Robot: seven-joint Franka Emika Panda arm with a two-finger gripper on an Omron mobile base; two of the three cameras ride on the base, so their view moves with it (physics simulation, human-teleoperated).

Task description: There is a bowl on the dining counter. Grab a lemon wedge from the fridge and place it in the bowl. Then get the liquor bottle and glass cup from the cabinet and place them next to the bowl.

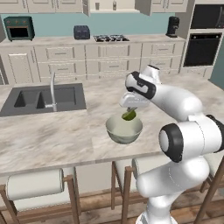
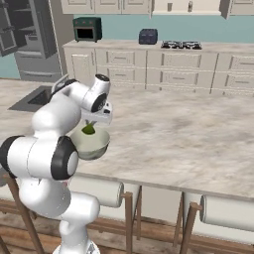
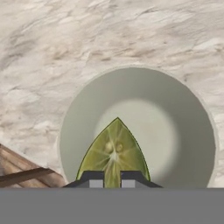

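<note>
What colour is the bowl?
Pale grey-green; the bowl shows best in the hand view.

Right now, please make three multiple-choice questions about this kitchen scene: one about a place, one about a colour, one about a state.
1. Where is the lemon wedge?
A. in the sink
B. above the bowl
C. on the stove

2. What colour is the bowl?
A. pale grey-green
B. red
C. black

3. What is the gripper doing?
A. open, holding nothing
B. shut on the lemon wedge
C. shut on the tap

Answers: B, the hand view shows the wedge over the bowl's inside; A, seen in all views; B, the fingertips clamp the wedge.
</note>
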